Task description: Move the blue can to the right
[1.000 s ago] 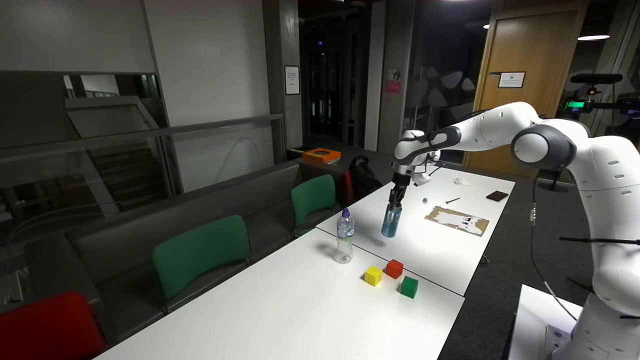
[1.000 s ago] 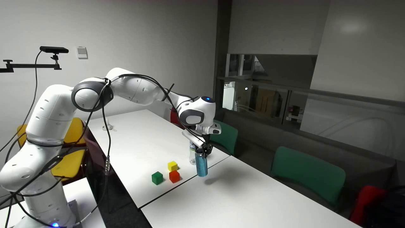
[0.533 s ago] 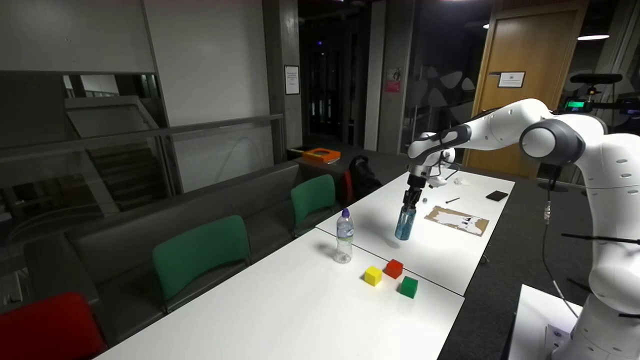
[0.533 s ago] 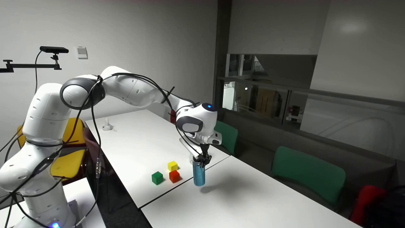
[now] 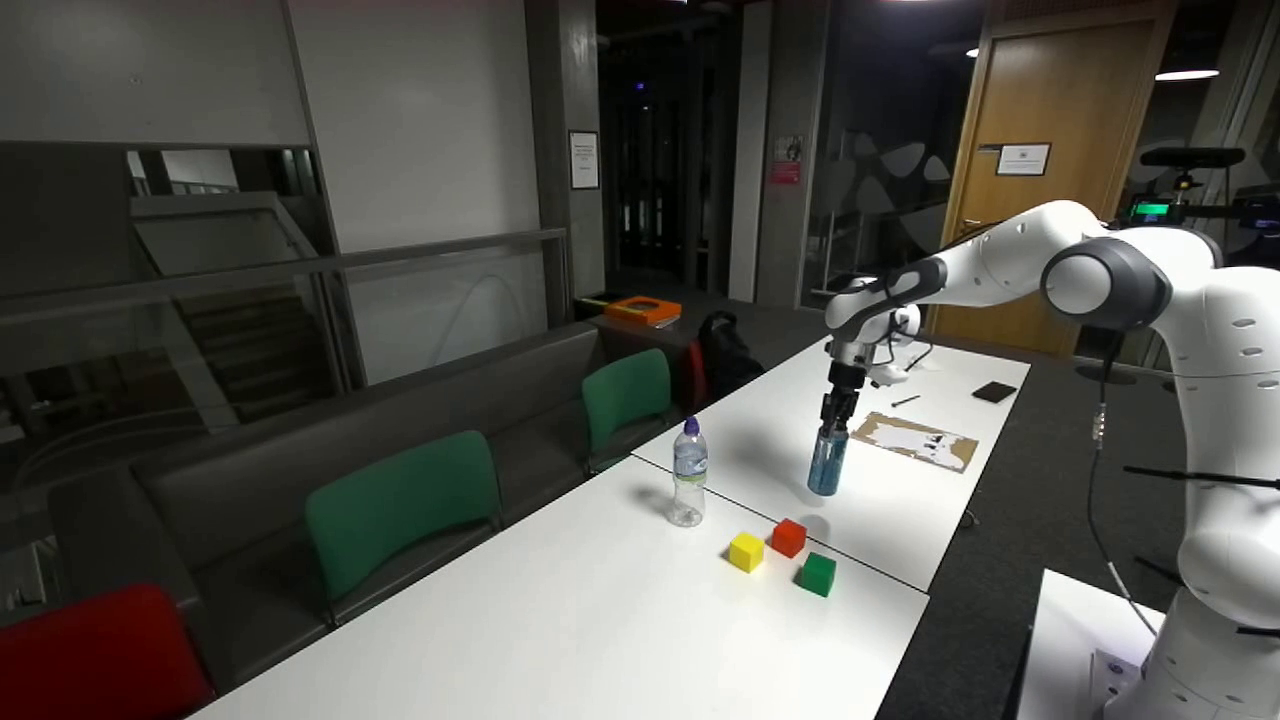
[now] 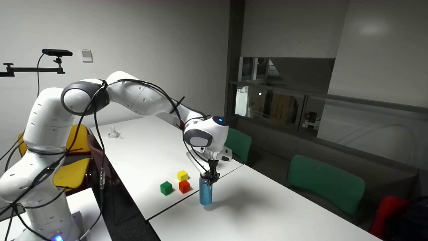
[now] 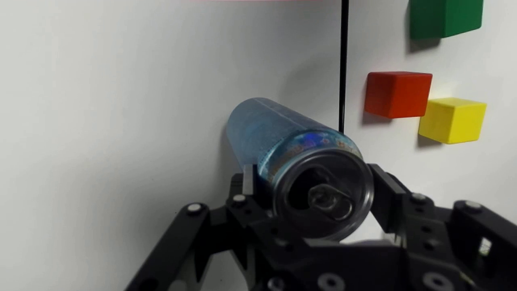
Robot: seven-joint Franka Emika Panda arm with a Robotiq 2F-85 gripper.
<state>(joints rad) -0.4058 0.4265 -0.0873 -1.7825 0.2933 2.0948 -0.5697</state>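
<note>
Our gripper (image 7: 317, 186) holds the blue can (image 6: 205, 192) by its top over the bench (image 6: 267, 214), near the seam edge (image 6: 174, 205) and red block (image 6: 184, 186); we cannot read the can's band (image 7: 305, 145) or the bottle label (image 5: 690, 459).

Pillar sign (image 5: 584, 160), pink notice (image 5: 787, 163), door sign (image 5: 1023, 159), bottle label (image 5: 690, 463), all unreadable

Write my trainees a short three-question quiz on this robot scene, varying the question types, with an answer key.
1. True or false: the black pincer holds the slim blue metal can near its top.
2. Which small cube stands nearest the can?
A) green cube
B) red cube
C) yellow cube
3. Fill in: the thin dark straight seam runs between the can and an upright clear plastic ____.

Key: 1. True; 2. B; 3. bottle
</note>
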